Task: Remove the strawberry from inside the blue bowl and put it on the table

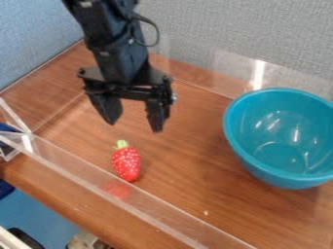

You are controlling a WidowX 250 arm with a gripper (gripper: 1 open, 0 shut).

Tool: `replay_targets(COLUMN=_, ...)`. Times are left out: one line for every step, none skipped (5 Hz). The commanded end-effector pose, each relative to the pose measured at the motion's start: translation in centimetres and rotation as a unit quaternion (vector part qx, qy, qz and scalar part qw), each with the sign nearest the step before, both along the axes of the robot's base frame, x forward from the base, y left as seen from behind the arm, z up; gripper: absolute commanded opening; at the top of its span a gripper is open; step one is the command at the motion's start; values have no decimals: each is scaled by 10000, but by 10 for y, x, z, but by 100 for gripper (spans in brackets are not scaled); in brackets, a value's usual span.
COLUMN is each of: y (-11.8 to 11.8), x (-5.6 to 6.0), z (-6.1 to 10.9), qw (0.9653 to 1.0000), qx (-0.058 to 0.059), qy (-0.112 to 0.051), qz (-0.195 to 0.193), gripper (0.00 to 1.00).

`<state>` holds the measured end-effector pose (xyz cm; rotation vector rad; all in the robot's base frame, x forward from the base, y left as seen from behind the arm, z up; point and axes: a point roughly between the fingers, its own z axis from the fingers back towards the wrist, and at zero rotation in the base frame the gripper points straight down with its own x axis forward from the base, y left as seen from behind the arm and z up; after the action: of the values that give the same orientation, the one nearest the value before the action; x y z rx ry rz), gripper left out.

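The strawberry point(127, 162) lies on the table point(196, 165) near the front acrylic wall, red with a green top pointing up-left. The blue bowl point(279, 136) stands at the right and looks empty inside. My gripper point(130, 109) hangs above and slightly behind the strawberry, pointing down, jaws open with nothing between the fingers point(104, 105). It is clear of the strawberry.
Low clear acrylic walls point(117, 199) edge the table at the front and left, and another stands behind the bowl point(260, 70). A grey textured wall rises behind the table.
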<state>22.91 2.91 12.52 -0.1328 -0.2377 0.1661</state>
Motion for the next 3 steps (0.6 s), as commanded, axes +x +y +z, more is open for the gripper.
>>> replay_targets(y=12, x=1, z=7, qw=9996, qx=98, qy=-246, qz=138, gripper=100)
replay_targets(y=22, x=0, z=-2, qw=9994, qx=147, qy=-189, qz=265, gripper=100)
replay_targets(y=32, x=1, z=-14, qw=9991, qx=209, qy=-110, qz=356, gripper=100)
